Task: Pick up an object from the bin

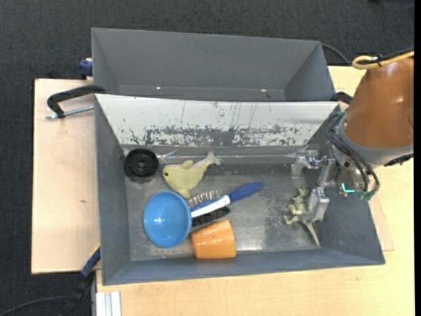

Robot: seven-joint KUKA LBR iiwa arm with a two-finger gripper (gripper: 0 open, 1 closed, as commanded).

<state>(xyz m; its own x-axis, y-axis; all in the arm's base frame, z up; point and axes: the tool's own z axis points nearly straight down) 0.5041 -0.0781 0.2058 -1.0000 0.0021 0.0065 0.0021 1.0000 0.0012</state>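
Observation:
My gripper (320,205) is low in the right part of the bin, close to the right wall. Directly beside and under it lies a small olive-green toy figure (299,214) with thin limbs, one of them stretching toward the front right corner. The gripper touches or overlaps the figure's right side; I cannot tell whether it grips it. A brush with a blue handle (223,200) lies left of the figure, across the middle of the bin floor.
On the left half lie a blue round scoop (167,220), an orange cup (214,241) on its side, a pale yellow soft toy (187,174) and a black round cap (141,164). Bare floor separates the brush from the olive figure.

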